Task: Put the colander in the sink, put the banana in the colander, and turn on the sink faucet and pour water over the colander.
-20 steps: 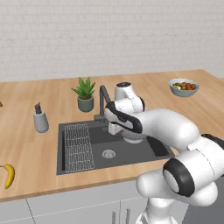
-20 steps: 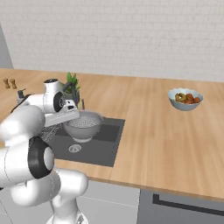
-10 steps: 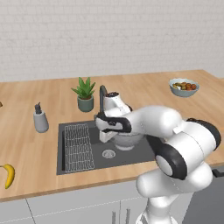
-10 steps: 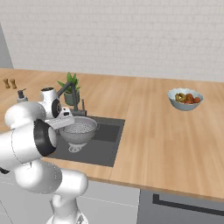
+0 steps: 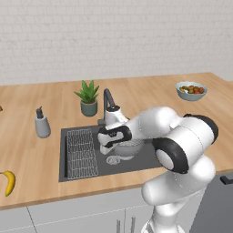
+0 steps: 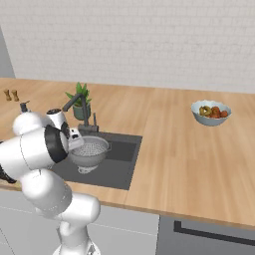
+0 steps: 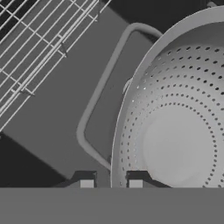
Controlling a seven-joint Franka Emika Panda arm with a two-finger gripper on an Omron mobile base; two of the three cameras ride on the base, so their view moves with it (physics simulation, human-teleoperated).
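Colander (image 7: 175,131) hangs inside the sink (image 5: 136,159), my claw (image 7: 110,183) pinched shut on its rim. I judge it should go down level, beside the rack (image 5: 82,152), before release. Banana (image 5: 9,182) waits on the surface (image 5: 27,150).

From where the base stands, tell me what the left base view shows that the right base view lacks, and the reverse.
Left base view: the banana lying on the counter left of the sink and the wire grid rack in the basin.
Right base view: two small shakers at the counter's far left.
Both: the colander, the soap dispenser, the sink, the sink faucet, the potted plant and the fruit bowl.
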